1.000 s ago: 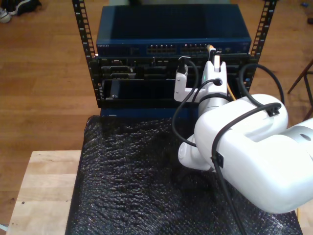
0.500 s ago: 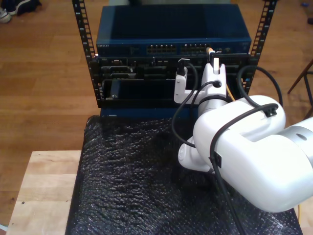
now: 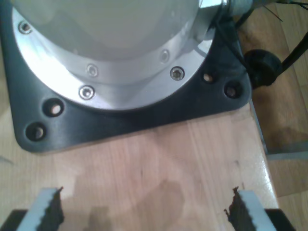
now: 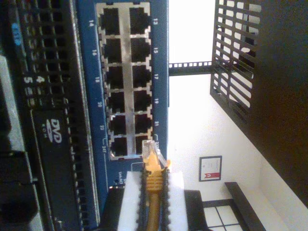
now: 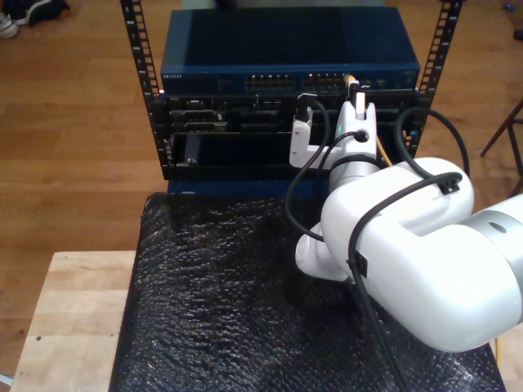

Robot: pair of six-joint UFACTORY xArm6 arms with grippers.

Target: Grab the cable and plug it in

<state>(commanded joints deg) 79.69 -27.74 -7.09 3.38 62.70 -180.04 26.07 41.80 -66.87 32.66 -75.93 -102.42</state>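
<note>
Yellow-orange cable (image 4: 153, 192) sits clamped between the white pads (image 4: 131, 204) of my second gripper (image 4: 153, 202) in the second wrist view; jaws closed on it just behind the clear plug (image 4: 153, 153). Plug tip is at the front of the last port pair of the blue switch (image 4: 89, 110), near the ports marked 21 to 22; cannot tell if it has entered a port or only touches the face. Port block (image 4: 126, 82) has two columns of dark, unoccupied sockets. Beside the switch: black unit w/ DVD logo (image 4: 52, 132) and perforated grille.

First wrist view: my first gripper (image 3: 144, 211) w/ jaws spread wide, nothing between the serrated fingertips (image 3: 48, 211). It looks at pale wood surface (image 3: 159, 168) and a black base plate (image 3: 144, 115) carrying a silver bolted flange (image 3: 115, 82).

Exterior view: white arm (image 5: 409, 253) reaches from the exterior view's right toward the rack (image 5: 282, 98). Its gripper (image 5: 353, 104) is at the switch face (image 5: 286, 80), exterior view's right part of the port row, w/ cable (image 5: 351, 82) showing as a short orange bit at the tip and a thin strand (image 5: 382, 153) running back beside the arm. Same cable at jaws as second wrist view, so this is the second arm. Black robot cables (image 5: 306, 163) loop around the wrist. Black bubble-wrap sheet (image 5: 212, 302) covers the table in front of the rack; bare wood (image 5: 69, 318) at the exterior view's left.
</note>
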